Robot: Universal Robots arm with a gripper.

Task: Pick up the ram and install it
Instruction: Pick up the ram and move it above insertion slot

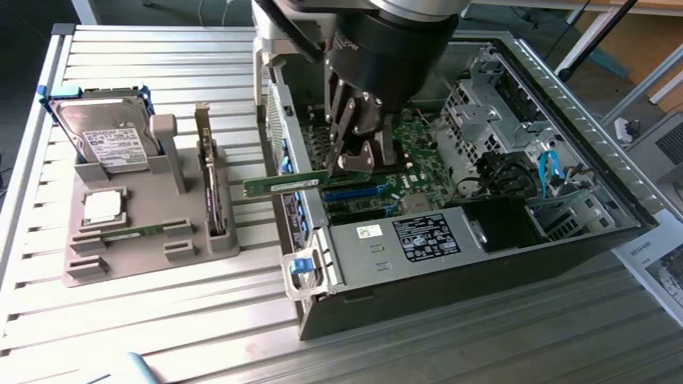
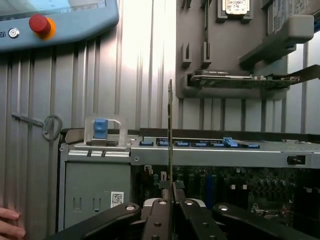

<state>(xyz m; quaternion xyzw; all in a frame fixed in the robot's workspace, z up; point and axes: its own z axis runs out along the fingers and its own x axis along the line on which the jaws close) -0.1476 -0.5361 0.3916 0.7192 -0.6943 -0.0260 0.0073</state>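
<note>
My gripper (image 1: pixel 357 162) is shut on the ram (image 1: pixel 283 185), a long green stick that juts out level toward the exterior view's left. It hangs over the side wall of the open computer case (image 1: pixel 597 136), just above the green motherboard (image 1: pixel 418 170). In the wrist view the ram (image 2: pixel 170 130) stands edge-on as a thin upright line, pinched between my gripper's (image 2: pixel 171 192) two black fingers (image 2: pixel 157 220). The case's blue slots lie behind it.
A grey fixture (image 1: pixel 128 256) on the exterior view's left holds a silver hard drive (image 1: pixel 107 136), a square processor (image 1: pixel 104 206) and an upright card (image 1: pixel 213 188). A teach pendant (image 2: pixel 60 20) with a red button lies on the slatted table. A hand (image 2: pixel 7 222) rests close to the case.
</note>
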